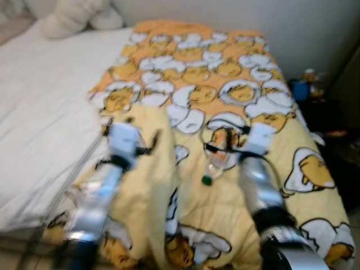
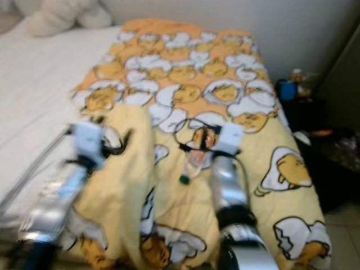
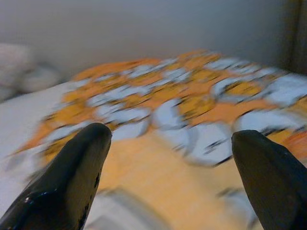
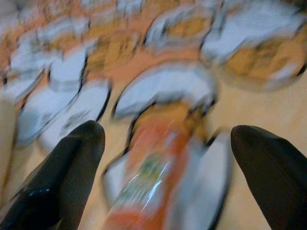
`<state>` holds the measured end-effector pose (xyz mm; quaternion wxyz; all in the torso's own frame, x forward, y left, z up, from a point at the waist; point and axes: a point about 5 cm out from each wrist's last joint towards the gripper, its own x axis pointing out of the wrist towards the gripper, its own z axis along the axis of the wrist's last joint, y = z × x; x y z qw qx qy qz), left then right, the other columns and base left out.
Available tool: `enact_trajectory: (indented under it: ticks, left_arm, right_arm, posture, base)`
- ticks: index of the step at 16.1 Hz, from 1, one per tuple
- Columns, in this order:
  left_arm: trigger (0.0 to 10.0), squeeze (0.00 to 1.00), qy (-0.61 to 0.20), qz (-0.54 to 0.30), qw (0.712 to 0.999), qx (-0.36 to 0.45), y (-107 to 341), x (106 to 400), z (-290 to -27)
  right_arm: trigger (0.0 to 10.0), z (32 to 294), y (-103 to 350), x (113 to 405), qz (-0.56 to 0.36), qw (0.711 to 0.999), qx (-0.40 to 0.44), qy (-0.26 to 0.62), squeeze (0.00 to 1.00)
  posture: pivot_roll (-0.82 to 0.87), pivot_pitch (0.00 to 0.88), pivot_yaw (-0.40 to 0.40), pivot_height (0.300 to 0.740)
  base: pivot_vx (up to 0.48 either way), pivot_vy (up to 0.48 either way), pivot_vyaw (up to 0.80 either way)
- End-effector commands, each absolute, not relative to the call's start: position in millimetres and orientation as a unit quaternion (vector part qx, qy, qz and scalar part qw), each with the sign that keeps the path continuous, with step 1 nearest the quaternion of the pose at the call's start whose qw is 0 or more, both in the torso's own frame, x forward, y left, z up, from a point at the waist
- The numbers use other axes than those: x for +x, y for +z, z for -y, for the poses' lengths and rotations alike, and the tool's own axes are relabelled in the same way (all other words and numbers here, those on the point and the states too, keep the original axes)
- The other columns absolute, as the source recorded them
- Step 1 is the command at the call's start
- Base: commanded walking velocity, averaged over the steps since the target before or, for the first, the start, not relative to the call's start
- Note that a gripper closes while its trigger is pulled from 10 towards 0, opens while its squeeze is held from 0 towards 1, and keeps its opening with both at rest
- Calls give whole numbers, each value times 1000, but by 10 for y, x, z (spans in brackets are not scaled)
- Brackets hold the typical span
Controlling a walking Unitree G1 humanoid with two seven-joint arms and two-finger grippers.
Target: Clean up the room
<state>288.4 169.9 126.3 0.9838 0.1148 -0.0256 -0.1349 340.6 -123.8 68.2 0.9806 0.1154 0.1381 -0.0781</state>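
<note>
While both arms reach out over the bed's near edge, the right claw (image 4: 163, 143) hangs spread just above a clear bottle (image 1: 215, 163) with a green cap and orange label, lined up as if to straddle it for a pick. Beside it the left claw (image 3: 168, 153) is also spread, empty, over a bunched fold of the yellow egg-print blanket (image 1: 225, 95). Toward the far corner lies a white plush toy.
</note>
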Motion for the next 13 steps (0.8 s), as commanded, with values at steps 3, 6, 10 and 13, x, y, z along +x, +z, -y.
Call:
enact_trajectory:
  ticks: [3, 6, 10, 13]
  left_arm:
    - [10000, 0, -124, 29, 983, 130, 1397, 2811, -1890]
    - [10000, 0, -138, 17, 980, 140, 1416, 2653, -1927]
    - [10000, 0, -138, 7, 980, 144, 1422, 2560, -1926]
    - [10000, 0, -136, 4, 980, 143, 1427, 2550, -1922]
  right_arm:
    - [10000, 1181, 528, 3399, -190, 967, 130, -111, 0]
    - [10000, 1219, 382, 3343, -235, 950, 133, -157, 0]
    - [10000, 1212, 385, 3372, -246, 940, 177, -154, 0]
    - [10000, 1172, 370, 3379, -268, 927, 217, -146, 0]
  posture:
    - [219, 99, 18, 740]
    - [261, 162, 15, 740]
    - [276, 192, 5, 740]
    - [269, 189, -2, 740]
  base:
    - [0, 0, 0]
    - [0, 0, 0]
    - [0, 0, 0]
    - [0, 0, 0]
